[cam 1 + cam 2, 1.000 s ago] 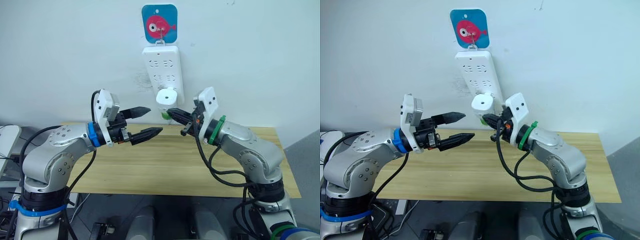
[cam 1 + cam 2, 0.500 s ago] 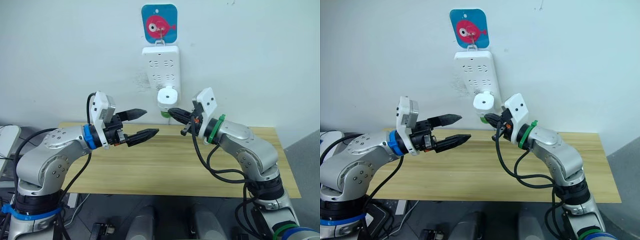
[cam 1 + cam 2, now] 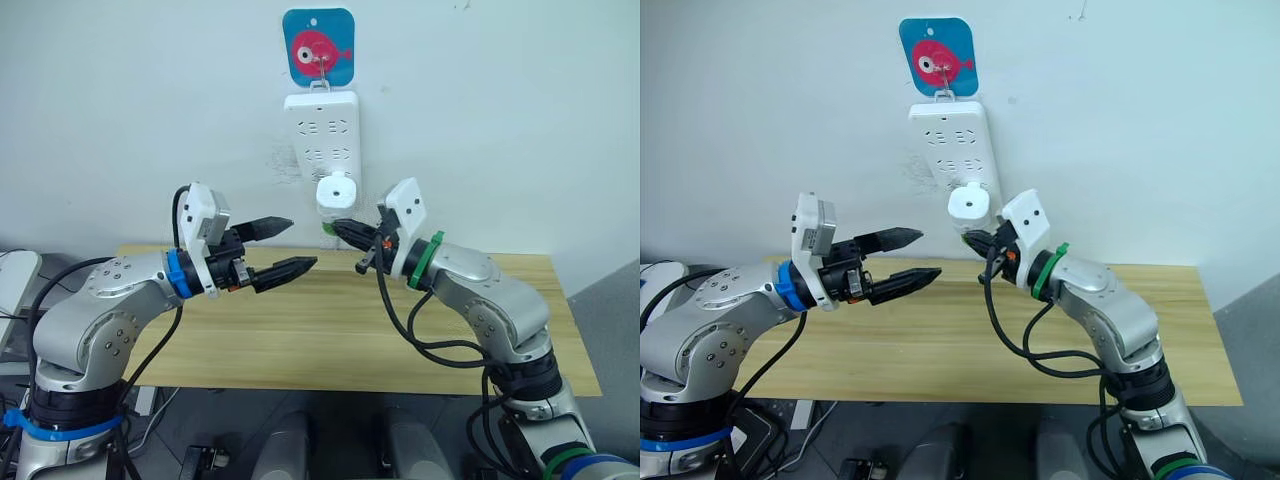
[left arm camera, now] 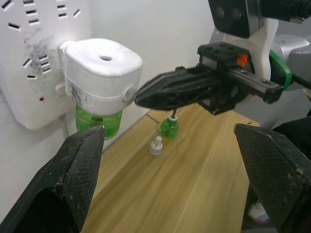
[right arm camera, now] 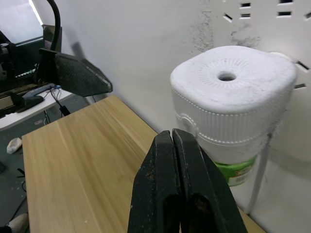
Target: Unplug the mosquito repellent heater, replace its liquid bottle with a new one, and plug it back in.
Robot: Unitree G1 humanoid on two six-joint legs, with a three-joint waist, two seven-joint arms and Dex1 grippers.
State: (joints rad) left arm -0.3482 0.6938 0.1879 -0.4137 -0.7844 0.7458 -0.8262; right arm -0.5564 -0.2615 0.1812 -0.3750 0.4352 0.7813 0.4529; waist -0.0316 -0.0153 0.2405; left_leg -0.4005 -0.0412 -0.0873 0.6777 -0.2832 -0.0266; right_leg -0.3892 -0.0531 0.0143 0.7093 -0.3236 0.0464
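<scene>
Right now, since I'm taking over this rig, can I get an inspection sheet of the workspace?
Surface: wooden table, two small items on it.
Job's things: heater plugged into the power strip, green bottle fitted beneath; wick bottle standing on the table.
Clutter: white cap beside the wick bottle.
Claws: left claw open, in the air; right claw shut, tip by the heater.
Cables: black cables along the right arm.
Surroundings: white wall, fish hook above the strip.
</scene>
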